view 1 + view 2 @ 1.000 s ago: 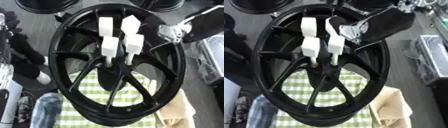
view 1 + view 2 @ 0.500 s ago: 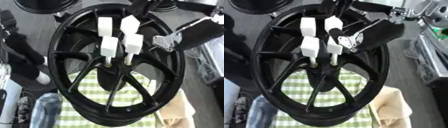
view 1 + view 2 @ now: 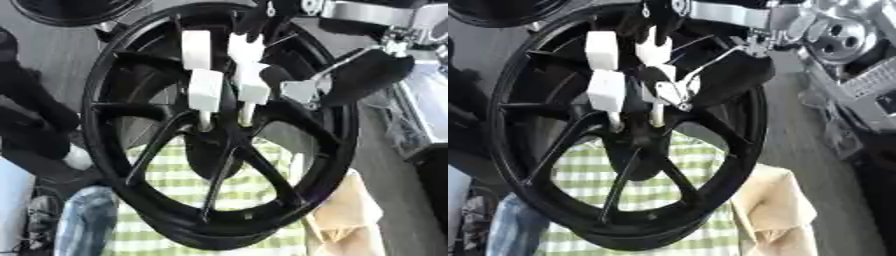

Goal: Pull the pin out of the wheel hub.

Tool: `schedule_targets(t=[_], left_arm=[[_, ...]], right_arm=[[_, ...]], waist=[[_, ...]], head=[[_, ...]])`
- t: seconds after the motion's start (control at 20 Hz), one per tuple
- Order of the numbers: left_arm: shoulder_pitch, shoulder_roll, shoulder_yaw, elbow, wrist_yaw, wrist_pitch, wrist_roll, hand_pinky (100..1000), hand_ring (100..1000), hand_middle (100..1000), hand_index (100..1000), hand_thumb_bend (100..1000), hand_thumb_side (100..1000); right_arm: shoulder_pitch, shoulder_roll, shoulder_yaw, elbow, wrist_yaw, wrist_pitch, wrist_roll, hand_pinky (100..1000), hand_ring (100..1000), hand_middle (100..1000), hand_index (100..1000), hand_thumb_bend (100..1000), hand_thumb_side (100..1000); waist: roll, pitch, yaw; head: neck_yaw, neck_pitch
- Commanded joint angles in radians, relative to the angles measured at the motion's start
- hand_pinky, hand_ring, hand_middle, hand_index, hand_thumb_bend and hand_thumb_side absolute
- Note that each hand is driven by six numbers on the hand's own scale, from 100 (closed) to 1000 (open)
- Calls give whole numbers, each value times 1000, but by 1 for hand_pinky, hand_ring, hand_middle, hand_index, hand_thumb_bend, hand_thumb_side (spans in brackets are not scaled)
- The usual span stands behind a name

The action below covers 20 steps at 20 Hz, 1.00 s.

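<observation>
Pins (image 3: 206, 95), white-capped, in black wheel hub (image 3: 219, 145)

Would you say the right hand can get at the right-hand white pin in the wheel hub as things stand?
Probably yes: the right hand is beside the right white pin, nothing lies between them, and the wheel hub faces the camera openly.

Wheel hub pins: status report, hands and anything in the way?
Right hand beside the right white pin, grip unclear. Left hand not seen. Four pins seated in the black wheel hub. Nothing blocking.
</observation>
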Motion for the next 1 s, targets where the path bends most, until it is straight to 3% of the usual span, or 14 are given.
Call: schedule_targets(t=[0.05, 1.0], left_arm=[[-18, 20, 11, -28, -20, -2, 6, 747, 787, 718, 754, 102, 836], [-21, 19, 7, -32, -25, 3, 2, 747, 786, 714, 748, 100, 836]], right_arm=[[-10, -4, -4, -14, 14, 11, 3, 810, 747, 754, 881, 100, 474], [25, -5, -3, -14, 104, 39, 3, 805, 722, 729, 874, 128, 460]], waist=[[3, -14, 1], [3, -11, 4]], head=[[-6, 2], [10, -4]])
